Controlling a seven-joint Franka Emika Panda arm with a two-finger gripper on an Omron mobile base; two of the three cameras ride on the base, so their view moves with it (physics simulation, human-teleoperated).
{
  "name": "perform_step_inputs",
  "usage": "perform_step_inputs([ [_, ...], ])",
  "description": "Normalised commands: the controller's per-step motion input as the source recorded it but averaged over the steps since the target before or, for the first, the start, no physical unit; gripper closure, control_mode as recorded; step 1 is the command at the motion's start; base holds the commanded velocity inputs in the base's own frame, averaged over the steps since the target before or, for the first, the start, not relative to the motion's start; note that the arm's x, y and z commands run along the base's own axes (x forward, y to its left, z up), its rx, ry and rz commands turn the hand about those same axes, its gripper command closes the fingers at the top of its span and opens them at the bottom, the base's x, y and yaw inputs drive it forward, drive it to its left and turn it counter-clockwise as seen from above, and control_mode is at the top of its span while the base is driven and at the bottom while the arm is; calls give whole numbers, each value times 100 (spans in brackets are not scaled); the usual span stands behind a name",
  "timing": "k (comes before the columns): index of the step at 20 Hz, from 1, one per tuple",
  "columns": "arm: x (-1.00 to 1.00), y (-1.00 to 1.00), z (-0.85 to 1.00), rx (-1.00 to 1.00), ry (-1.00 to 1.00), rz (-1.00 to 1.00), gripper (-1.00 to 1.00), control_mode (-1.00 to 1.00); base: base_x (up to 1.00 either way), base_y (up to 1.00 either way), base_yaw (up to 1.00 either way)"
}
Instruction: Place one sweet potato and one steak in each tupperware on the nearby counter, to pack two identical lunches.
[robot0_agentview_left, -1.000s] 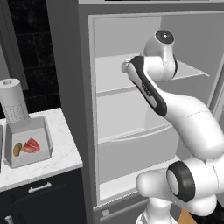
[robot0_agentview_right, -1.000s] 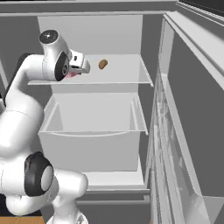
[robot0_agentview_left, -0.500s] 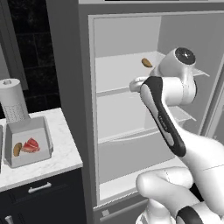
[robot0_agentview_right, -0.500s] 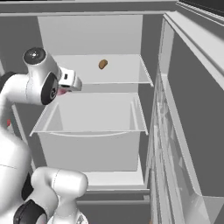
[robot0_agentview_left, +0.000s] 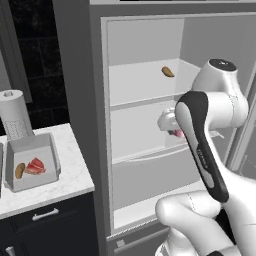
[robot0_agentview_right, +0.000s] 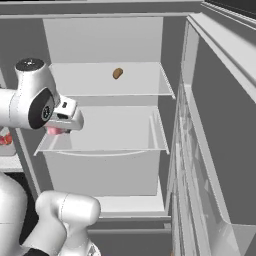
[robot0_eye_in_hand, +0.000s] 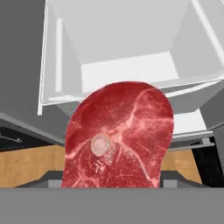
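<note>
My gripper (robot0_agentview_left: 175, 131) is shut on a red marbled steak (robot0_eye_in_hand: 118, 135), which hangs in front of the open fridge at middle-shelf height. From the base cameras the steak (robot0_agentview_left: 178, 133) (robot0_agentview_right: 55, 131) shows as a pink patch under the hand. A brown sweet potato (robot0_agentview_left: 168, 72) (robot0_agentview_right: 117, 73) lies on the upper fridge shelf. On the marble counter (robot0_agentview_left: 65, 186) at the left stands a grey tupperware (robot0_agentview_left: 31, 145). It holds another sweet potato (robot0_agentview_left: 19, 170) and another steak (robot0_agentview_left: 36, 165). My fingertips show on either side of the held steak.
A paper towel roll (robot0_agentview_left: 15, 116) stands behind the tupperware. The white fridge drawer (robot0_agentview_left: 145, 170) sits below the hand. The fridge door (robot0_agentview_right: 215, 150) stands open at the right. Dark cabinets with a silver handle (robot0_agentview_left: 45, 215) lie under the counter.
The arm has drawn back from the upper shelf and swung down, carrying the steak to middle-shelf height. The sweet potato on the shelf has not moved.
</note>
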Motion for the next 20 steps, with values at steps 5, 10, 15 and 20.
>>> perform_step_inputs([
  [5, -100, 0, -100, -3, 25, 0, 100, -100, 0, 0, 0],
  [10, -75, 1, -59, 0, 13, 1, 100, -100, 0, 0, 0],
  [15, -14, 0, 0, 0, 0, 0, 100, -100, 0, 0, 0],
  [20, -20, 0, 0, 0, 0, 0, 100, 100, -36, 8, 0],
])
